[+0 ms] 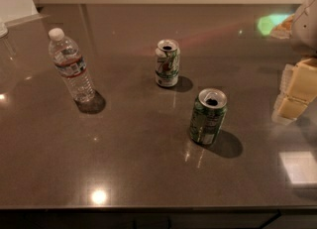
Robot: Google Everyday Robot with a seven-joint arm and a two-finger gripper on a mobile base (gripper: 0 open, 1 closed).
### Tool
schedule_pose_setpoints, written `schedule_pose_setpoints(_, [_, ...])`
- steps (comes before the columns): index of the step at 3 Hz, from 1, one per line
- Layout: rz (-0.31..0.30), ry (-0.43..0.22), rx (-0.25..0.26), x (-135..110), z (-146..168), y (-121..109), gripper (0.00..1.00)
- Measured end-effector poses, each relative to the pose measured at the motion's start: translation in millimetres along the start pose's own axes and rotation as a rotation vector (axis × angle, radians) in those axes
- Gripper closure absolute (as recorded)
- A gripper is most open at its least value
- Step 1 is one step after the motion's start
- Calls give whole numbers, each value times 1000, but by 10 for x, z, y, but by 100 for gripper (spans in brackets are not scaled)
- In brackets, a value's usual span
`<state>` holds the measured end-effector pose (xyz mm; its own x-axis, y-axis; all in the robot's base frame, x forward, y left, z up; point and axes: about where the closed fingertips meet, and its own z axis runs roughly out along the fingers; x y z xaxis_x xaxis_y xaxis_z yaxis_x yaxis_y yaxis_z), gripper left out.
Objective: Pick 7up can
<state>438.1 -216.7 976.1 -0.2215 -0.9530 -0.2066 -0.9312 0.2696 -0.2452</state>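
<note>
One glossy dark brown counter [148,173] carried everything. One cream-coloured gripper [296,93] hung at the right edge, cut off; how wide it stood could not be told. One clear plastic water bottle [72,67] stood left. Two opened cans stood upright: a dark green aluminium can [208,118] front right, and the white 7up can [167,63], green-and-red marked, mid-counter, untouched.

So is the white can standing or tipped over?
Standing: the 7up can sits on its base, top up. The gripper is at the right edge, apart.
</note>
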Motion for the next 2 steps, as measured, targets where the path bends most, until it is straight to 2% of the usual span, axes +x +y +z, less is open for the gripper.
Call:
schedule_pose_setpoints(1, [0, 0, 1, -1, -1, -1, 0])
schedule_pose_setpoints(2, [17, -35, 12, -83, 16, -101, 0])
